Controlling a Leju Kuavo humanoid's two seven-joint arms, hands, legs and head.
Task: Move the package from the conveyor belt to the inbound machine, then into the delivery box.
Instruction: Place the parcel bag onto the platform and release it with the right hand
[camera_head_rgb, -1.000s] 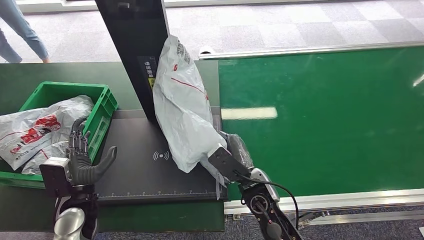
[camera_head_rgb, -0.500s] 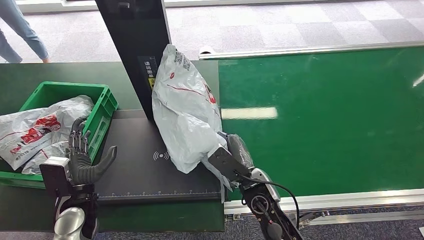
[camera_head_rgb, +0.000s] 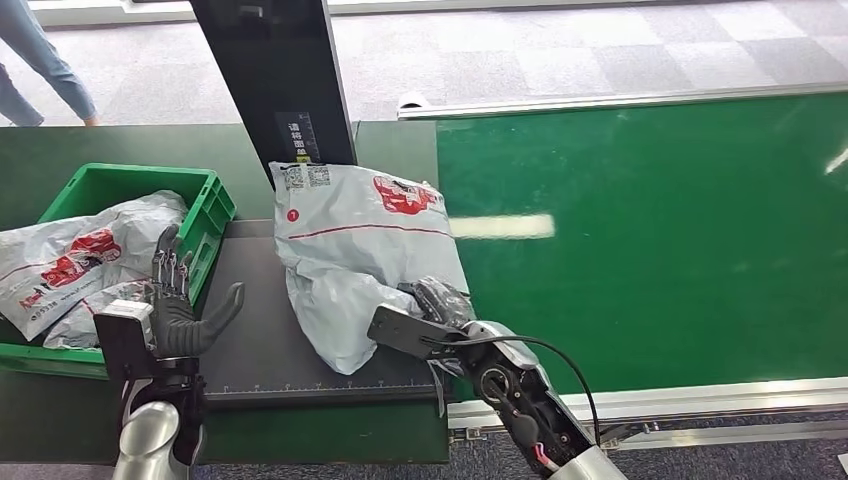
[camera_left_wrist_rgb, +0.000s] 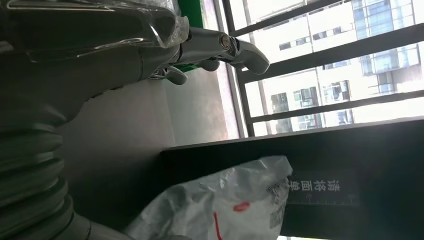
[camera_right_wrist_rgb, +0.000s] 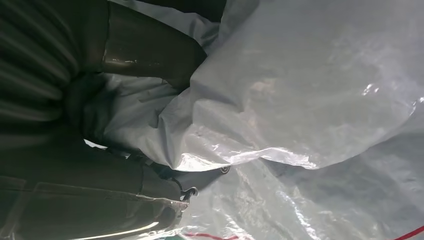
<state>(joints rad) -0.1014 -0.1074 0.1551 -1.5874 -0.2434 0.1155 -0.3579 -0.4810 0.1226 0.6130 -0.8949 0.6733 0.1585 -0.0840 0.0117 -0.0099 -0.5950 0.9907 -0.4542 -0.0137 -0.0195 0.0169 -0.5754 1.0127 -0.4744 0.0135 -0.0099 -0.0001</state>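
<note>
The grey-white package (camera_head_rgb: 355, 235) with red print lies label-up on the black plate (camera_head_rgb: 250, 335) of the inbound machine, its far end against the black column (camera_head_rgb: 275, 80). My right hand (camera_head_rgb: 432, 300) grips the package's near right edge; in the right wrist view the crumpled plastic (camera_right_wrist_rgb: 300, 85) is pinched between the thumb (camera_right_wrist_rgb: 145, 50) and the fingers. My left hand (camera_head_rgb: 180, 305) stands upright and open at the plate's left edge, beside the green delivery box (camera_head_rgb: 205, 215), holding nothing. The left wrist view shows the package (camera_left_wrist_rgb: 225, 205) ahead of the left hand (camera_left_wrist_rgb: 100, 55).
The green box holds other grey bags (camera_head_rgb: 70, 260). The green conveyor belt (camera_head_rgb: 650, 230) runs to the right of the machine, bordered by a metal rail (camera_head_rgb: 700, 400) in front. A person's legs (camera_head_rgb: 35, 60) stand at the far left on the floor.
The package has tipped from leaning upright against the column to leaning lower against it. My right hand has lowered and moved left with it. The left hand has risen slightly.
</note>
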